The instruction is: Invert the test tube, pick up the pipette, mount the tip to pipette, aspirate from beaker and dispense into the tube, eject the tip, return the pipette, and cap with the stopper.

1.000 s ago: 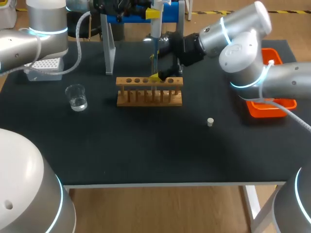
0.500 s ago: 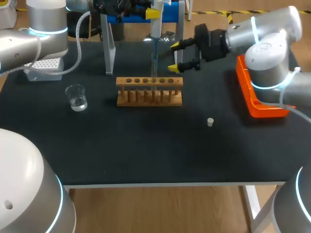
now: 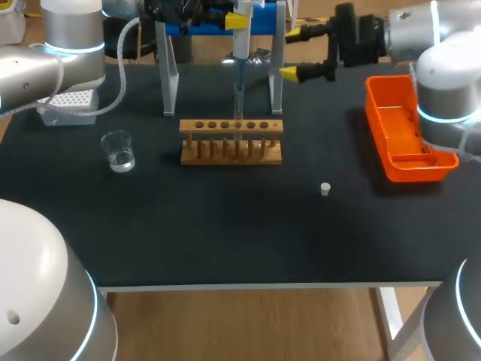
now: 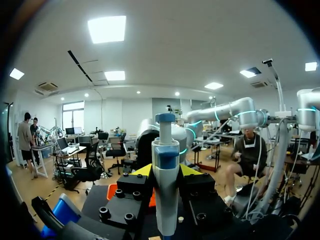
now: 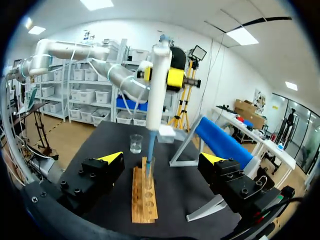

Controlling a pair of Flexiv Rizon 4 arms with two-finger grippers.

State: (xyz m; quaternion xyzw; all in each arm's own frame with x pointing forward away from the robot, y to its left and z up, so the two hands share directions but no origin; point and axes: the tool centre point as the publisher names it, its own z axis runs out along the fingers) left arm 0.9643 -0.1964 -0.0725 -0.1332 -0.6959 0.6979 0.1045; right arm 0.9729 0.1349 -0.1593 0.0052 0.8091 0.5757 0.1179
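My left gripper (image 3: 236, 20) is shut on the white and blue pipette (image 3: 240, 47), holding it upright over the wooden rack (image 3: 218, 153). The pipette's tip reaches down into the test tube (image 3: 238, 124) standing in the rack. In the left wrist view the pipette (image 4: 165, 165) stands clamped between the yellow tips of the left gripper (image 4: 165, 172). My right gripper (image 3: 294, 53) hangs open and empty, behind and to the right of the rack. From the right gripper (image 5: 162, 160) I see the pipette (image 5: 159, 85), the rack (image 5: 141, 197) and the beaker (image 5: 136, 143) ahead. The stopper (image 3: 325, 189) lies on the table.
A glass beaker (image 3: 119, 151) with some liquid stands left of the rack. The tip box (image 3: 69, 103) is at the back left. A white and blue pipette stand (image 3: 170, 71) rises behind the rack. An orange tray (image 3: 387, 162) sits at the right.
My right gripper has drawn away from the rack, up and back to the right, staying open. The orange tray is now uncovered. The left arm and pipette have not moved.
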